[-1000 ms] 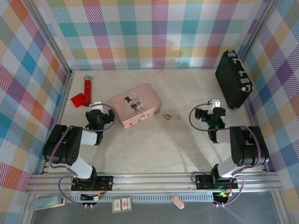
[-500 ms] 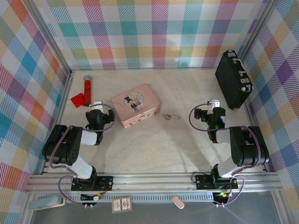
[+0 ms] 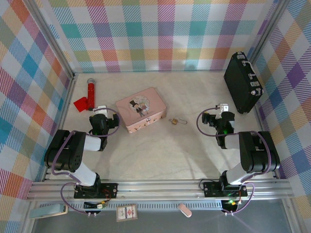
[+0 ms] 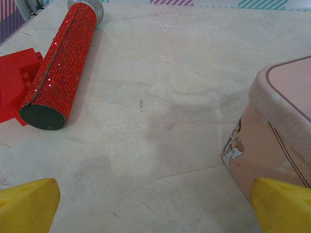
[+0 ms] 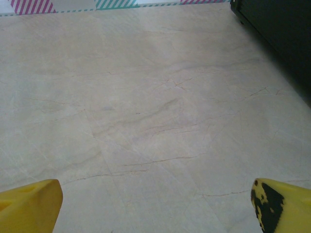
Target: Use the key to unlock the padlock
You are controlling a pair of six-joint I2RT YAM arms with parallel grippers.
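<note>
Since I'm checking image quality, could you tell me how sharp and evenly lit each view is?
Top external: soft even light, padlock tiny yet distinct. Left wrist: red glitter cylinder crisp, yellow fingers blurred. Right wrist: table slightly soft, black case underexposed.

Pastel plaid walls (image 3: 160, 34) close in the back and both sides, checked in pink, teal, yellow and purple. The tabletop (image 3: 194, 97) is pale beige with a marbled, faintly cracked pattern, evenly lit with soft shadows. A silvery aluminium rail (image 3: 160, 187) runs along the near edge
</note>
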